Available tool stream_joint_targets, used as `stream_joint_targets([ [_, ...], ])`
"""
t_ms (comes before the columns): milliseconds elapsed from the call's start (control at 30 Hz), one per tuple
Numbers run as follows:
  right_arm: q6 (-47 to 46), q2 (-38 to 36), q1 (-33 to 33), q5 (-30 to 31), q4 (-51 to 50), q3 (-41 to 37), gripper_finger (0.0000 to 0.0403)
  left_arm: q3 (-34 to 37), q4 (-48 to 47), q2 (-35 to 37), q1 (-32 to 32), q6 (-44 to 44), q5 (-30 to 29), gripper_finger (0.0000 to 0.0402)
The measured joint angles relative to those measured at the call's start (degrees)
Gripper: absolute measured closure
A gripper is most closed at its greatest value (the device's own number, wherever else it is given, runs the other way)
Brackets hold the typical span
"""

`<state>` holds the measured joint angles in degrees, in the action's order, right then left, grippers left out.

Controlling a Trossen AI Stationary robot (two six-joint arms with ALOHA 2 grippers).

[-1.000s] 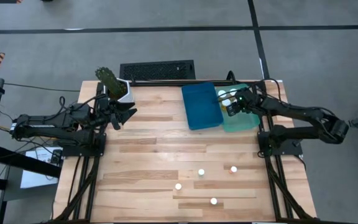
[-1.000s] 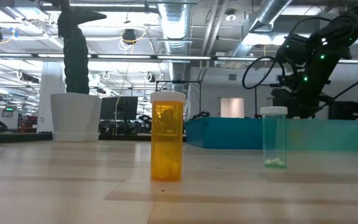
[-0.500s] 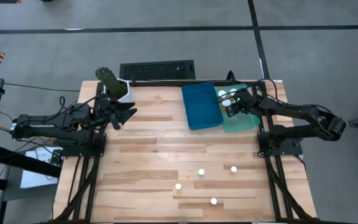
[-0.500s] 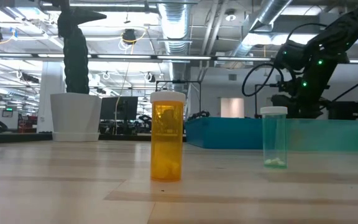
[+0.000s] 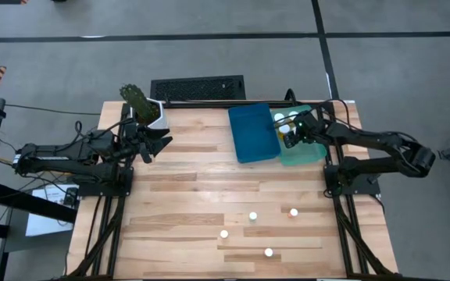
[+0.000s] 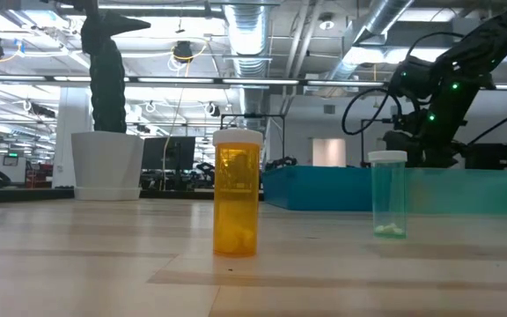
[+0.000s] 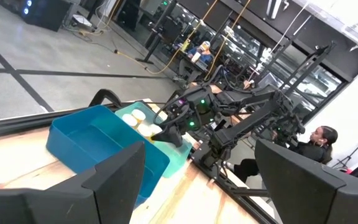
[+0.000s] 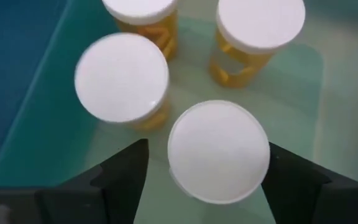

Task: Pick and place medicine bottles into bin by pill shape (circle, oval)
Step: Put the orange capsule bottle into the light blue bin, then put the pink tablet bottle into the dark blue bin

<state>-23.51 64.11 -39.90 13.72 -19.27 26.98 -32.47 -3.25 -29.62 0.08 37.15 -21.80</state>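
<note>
Several medicine bottles with white caps stand upright in the light green bin [image 5: 307, 148] at the far right, next to the blue bin [image 5: 252, 133]. My right gripper [image 8: 205, 158] is open, tilted down into that bin, with a finger on either side of the nearest bottle's cap [image 8: 218, 151]. Beyond it stand three amber bottles [image 8: 122, 78]. Several more bottles stand near the table's front [image 5: 252, 216], among them an amber one [image 6: 237, 194] and a clear green one [image 6: 387, 194]. My left gripper [image 5: 161, 140] waits open at the far left, pointing level.
A potted plant [image 5: 143, 105] stands at the far left corner, close to my left gripper. A black panel [image 5: 198, 87] lies beyond the far edge. The wooden table's middle [image 5: 209, 179] is bare between the bins and the front bottles. A person sits in the room behind [image 7: 319, 140].
My right arm has dipped slightly toward the light green bin. The bottles on the table have stayed where they were.
</note>
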Motion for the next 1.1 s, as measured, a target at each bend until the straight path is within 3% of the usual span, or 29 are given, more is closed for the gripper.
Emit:
stream_joint_targets([
  [367, 0.0, -5.4, 0.0, -0.1, -2.6, 0.7, 0.0096, 0.0, -0.5, 0.0, 0.0, 0.1, 0.0, 0.0105],
  [700, 3.9, -9.2, 1.2, -1.5, -12.0, 11.1, 0.0096, 0.0, -0.4, 0.0, 0.0, 0.3, 0.0, 0.0105],
  [867, 4.3, -10.6, 8.1, -7.4, -17.0, 19.2, 0.0096, 0.0, -0.3, 0.0, 0.0, 0.4, 0.5, 0.0105],
  [1100, -0.8, -10.6, 27.4, -9.6, -25.3, 25.6, 0.0096, 0.0, -0.3, 0.0, 0.0, 0.9, 1.7, 0.0105],
])
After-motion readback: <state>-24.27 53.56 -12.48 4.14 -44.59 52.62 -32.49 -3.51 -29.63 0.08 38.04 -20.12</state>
